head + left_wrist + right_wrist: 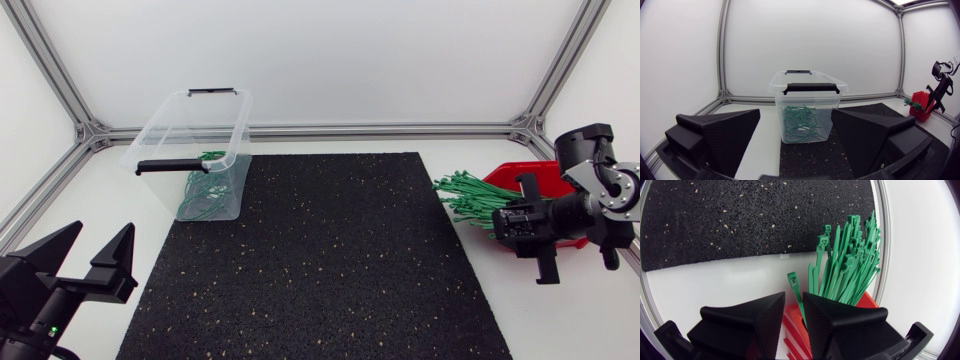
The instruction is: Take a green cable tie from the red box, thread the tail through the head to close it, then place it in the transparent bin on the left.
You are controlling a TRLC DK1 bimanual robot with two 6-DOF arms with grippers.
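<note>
The red box stands at the table's right edge, with a bundle of green cable ties fanning out of it toward the black mat. My right gripper hovers over the box. In the right wrist view its fingers stand a narrow gap apart, open. One green cable tie rises from that gap, head up, beside the bundle; the red box shows below. The transparent bin sits at the back left and holds looped green ties. My left gripper rests wide open and empty near the front left.
A black speckled mat covers the middle of the table. In the left wrist view the bin, with black handles, stands ahead of the open fingers. Aluminium frame rails run along the table's back and sides.
</note>
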